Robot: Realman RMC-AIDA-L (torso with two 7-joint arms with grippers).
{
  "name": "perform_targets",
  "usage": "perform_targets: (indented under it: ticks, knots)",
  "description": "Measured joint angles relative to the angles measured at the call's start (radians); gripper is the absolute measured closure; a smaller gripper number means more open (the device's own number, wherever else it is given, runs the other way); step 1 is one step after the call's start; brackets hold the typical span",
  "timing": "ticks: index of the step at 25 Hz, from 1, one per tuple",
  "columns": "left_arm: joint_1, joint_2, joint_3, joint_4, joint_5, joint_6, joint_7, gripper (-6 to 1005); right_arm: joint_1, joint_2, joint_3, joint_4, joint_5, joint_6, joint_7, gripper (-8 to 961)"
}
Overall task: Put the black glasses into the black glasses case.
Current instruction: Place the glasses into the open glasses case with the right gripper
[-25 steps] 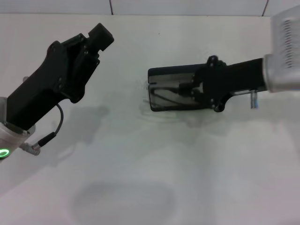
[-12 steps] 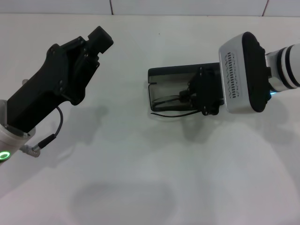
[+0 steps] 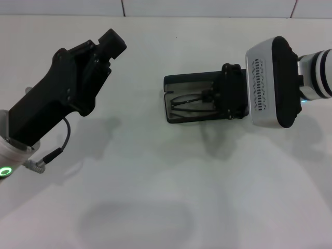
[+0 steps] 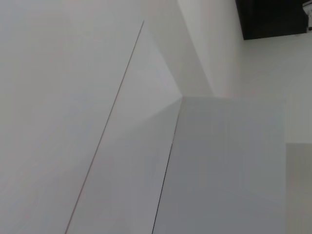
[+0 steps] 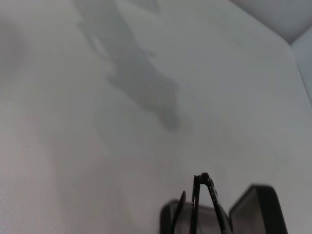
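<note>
Nearly done: thin black wire glasses (image 3: 191, 102) sitting in flat black hinged case (image 3: 179, 81) on white worktop (image 3: 155, 181), approx 1 o'clock. Right end effector (image 3: 210, 98) at glasses; grip can't tell. Left end effector (image 3: 111, 41) parked, 10 o'clock. Left: let go, maybe shut lid.

white table (image 3: 155, 181) | white tiled wall (image 3: 207, 7) behind, along far edge

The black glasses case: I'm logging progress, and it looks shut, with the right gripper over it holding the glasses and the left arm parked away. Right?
Not quite. The black glasses case is open, not shut: the head view shows its grey lining. The rest holds: the right gripper is over it, holding the black glasses inside the case, and the left gripper is parked well away on the other side.
</note>
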Motion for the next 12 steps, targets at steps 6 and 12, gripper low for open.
perform_targets:
  ticks: [6,12]
  knots:
    - [-0.001,-0.001,0.0,-0.001,0.0,-0.001,0.0,956,-0.013,0.001,-0.029,0.028,-0.02,0.083,-0.003,884]
    - [-0.003,-0.004,0.0,-0.006,0.0,-0.002,0.0,956,-0.013,0.002,-0.061,0.052,-0.018,0.139,-0.008,883]
